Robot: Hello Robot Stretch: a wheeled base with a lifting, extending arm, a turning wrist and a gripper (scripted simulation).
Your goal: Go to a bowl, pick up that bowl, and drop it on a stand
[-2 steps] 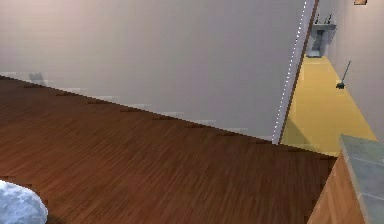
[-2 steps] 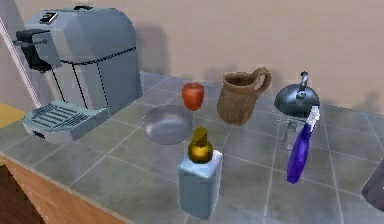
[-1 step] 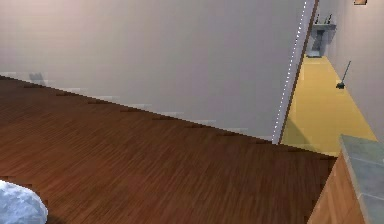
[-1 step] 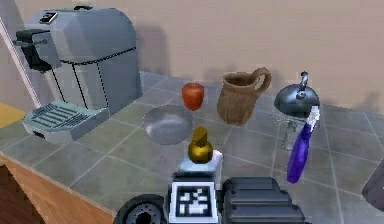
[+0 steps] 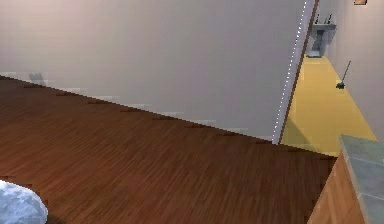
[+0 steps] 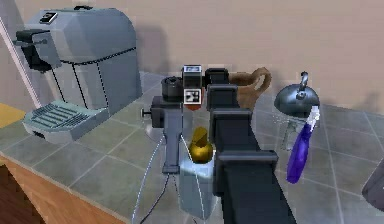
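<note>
Forward view: I'm looking over dark wood floor [image 5: 150, 150] running to a grey wall [image 5: 150, 50]. A doorway [image 5: 297, 70] at the view's right is opening onto a yellow floor [image 5: 320, 110]. A worktop [image 5: 365, 160] corner is poking in at bottom right. Nothing here is helping me place the bowl against the jaws.

Arm side view: the arm [image 6: 240, 160] is reaching out over the tiled worktop [image 6: 90, 165]. The jaws are sitting at its far end, left of the white marker squares [image 6: 190, 85].
- Jaws state: I cannot tell released or clenched. Things are standing at and behind them, so I cannot tell if they're grasping anything.
- A pale container [image 6: 197, 175] with something yellow in it is standing just beside the jaws, between them and the arm.
- A coffee machine [image 6: 80, 60] is sitting past the jaws, toward the view's left.
- A kettle [image 6: 297, 100], a blue spray bottle [image 6: 302, 150] and a brown ring-shaped thing [image 6: 257, 80] are lying across the arm from the jaws.

Key relation: I cannot tell which way the bowl is lying from the jaws. A grey curved edge [image 6: 375, 190] at the view's bottom right is too cut off to name. If that's the bowl, I'm judging it well apart from the jaws, on the arm's far side, needing a base shift before any reach. Bowl's round, so approach axis isn't mattering.
</note>
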